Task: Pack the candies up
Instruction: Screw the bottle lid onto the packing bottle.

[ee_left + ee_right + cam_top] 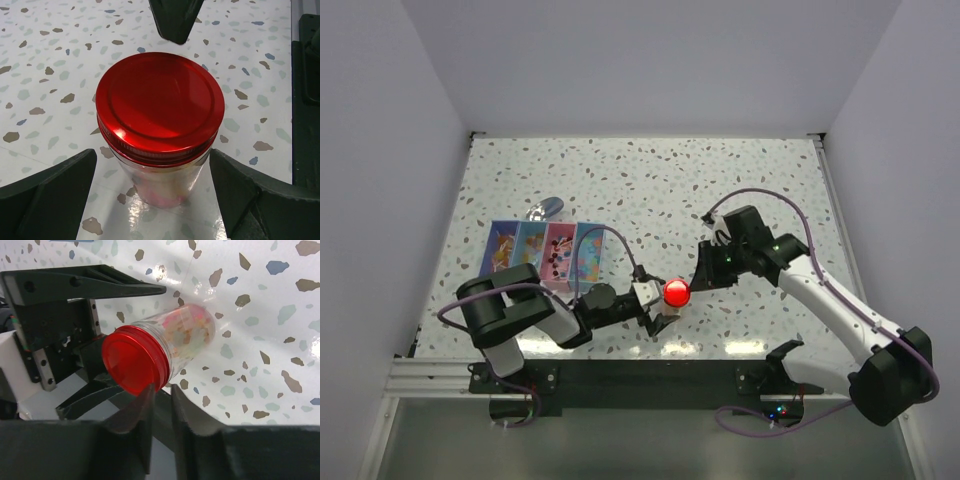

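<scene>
Hazard: unheld jar (160,186) tipping; stands on desk (650,180), candies (191,332) inside under lid (160,100); left fingers (47,200) wide, flanking it, no contact; right fingers (134,412) narrow, empty, at lid rim; sideways nudge may topple jar, loose lid would spill candies.

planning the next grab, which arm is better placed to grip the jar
Left. The left pincer, open, straddles the jar, a finger on each side, so it likely only needs to close. The right pincer is all but shut, beside the lid.
</scene>
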`<act>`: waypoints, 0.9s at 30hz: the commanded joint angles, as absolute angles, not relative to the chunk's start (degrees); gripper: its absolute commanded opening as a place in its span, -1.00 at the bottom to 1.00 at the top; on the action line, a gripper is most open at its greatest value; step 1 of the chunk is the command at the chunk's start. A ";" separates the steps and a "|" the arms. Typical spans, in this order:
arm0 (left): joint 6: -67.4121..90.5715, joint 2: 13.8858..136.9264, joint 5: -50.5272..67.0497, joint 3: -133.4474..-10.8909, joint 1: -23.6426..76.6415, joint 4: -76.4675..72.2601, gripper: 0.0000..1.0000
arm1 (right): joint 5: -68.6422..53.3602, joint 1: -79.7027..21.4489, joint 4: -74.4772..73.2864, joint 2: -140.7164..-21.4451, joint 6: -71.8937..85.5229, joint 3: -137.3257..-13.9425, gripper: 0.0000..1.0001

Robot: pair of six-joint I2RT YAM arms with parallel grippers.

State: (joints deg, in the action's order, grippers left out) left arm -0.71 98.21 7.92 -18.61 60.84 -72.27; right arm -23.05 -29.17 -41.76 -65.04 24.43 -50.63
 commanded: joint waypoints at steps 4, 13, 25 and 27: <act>-0.97 102.56 8.17 -21.27 61.00 -86.13 0.92 | -20.66 -28.92 -47.37 -66.44 20.39 -58.35 -0.16; 1.49 106.17 9.05 -21.36 60.12 -90.78 0.47 | -22.15 -29.00 -46.32 -68.99 20.48 -60.38 0.19; 2.29 107.66 10.28 -21.80 59.41 -92.55 0.15 | -14.87 -33.82 -49.57 -71.71 16.70 -65.38 0.53; 2.55 107.84 10.63 -21.88 59.33 -92.72 0.12 | -11.45 -36.72 -49.92 -73.30 16.44 -66.18 0.59</act>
